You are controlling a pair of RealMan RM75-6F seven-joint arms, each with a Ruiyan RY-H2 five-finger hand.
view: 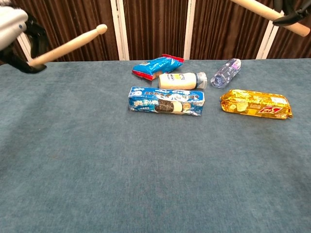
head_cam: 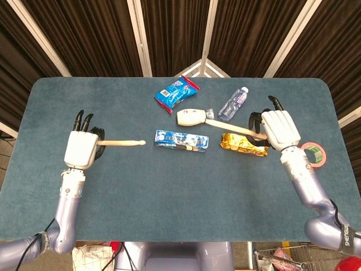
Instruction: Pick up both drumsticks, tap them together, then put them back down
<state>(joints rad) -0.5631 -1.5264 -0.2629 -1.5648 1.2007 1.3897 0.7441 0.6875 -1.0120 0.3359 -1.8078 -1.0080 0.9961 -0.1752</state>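
My left hand [head_cam: 82, 148] grips one wooden drumstick [head_cam: 124, 143] by its butt, above the left part of the blue table [head_cam: 169, 192]; the tip points right toward the cookie pack. In the chest view that left hand [view: 17, 29] holds the stick [view: 73, 44] high at the upper left. My right hand [head_cam: 276, 129] holds the other drumstick [head_cam: 228, 126], whose tip reaches left over the cream bottle's cap. The chest view shows this stick [view: 267, 11] crossing the top right corner. The two tips are well apart.
Between the hands lie a blue cookie pack [head_cam: 181, 140], a gold snack pack [head_cam: 243, 144], a cream bottle [head_cam: 193, 117], a clear water bottle [head_cam: 233, 104] and a blue snack bag [head_cam: 177, 93]. A roll of tape [head_cam: 313, 154] sits near the right edge.
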